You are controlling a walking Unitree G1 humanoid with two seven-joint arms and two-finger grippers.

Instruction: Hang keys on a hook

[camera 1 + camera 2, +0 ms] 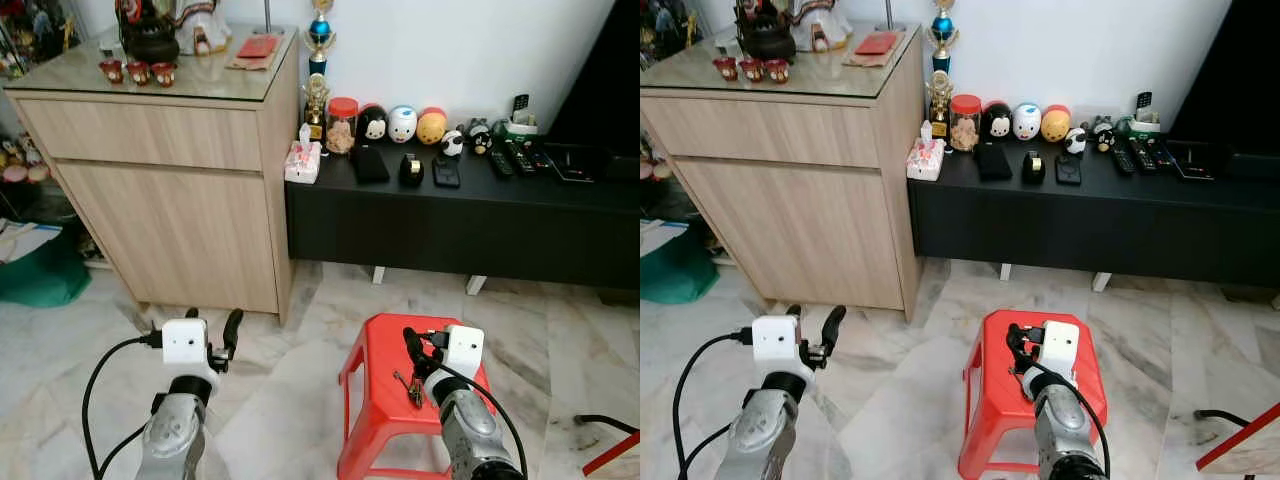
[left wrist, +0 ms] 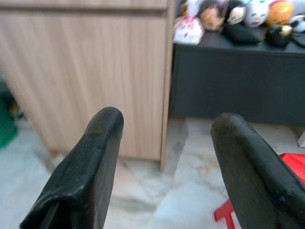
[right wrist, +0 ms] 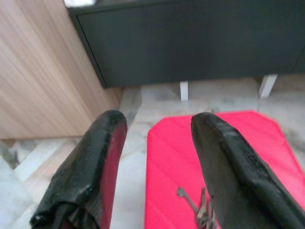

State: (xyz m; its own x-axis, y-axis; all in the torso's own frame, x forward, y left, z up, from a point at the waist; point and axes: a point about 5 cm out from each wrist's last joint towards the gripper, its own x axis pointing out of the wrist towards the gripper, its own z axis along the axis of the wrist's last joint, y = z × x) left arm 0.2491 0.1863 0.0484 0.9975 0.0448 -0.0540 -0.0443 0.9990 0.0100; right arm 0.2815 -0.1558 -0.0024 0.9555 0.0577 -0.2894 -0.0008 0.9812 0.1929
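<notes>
A small bunch of keys (image 1: pixel 408 386) lies on the top of a red plastic stool (image 1: pixel 372 345) on the marble floor, in front of me to the right. My right gripper (image 1: pixel 421 344) hovers open just above the stool. In the right wrist view the keys (image 3: pixel 198 206) lie on the red stool top (image 3: pixel 171 157), below and just short of the gripper's (image 3: pixel 157 125) parted fingers. My left gripper (image 1: pixel 212 323) is held open over bare floor to the left of the stool, facing the wooden cabinet, with nothing between its fingers (image 2: pixel 102 138).
A tall wooden cabinet (image 1: pixel 170 200) with a glass top stands at the left. A low black console (image 1: pixel 450 220) along the white wall carries toys, jars and remotes. A green bag (image 1: pixel 40 275) lies far left. A red-edged object (image 1: pixel 610 450) sits at the bottom right.
</notes>
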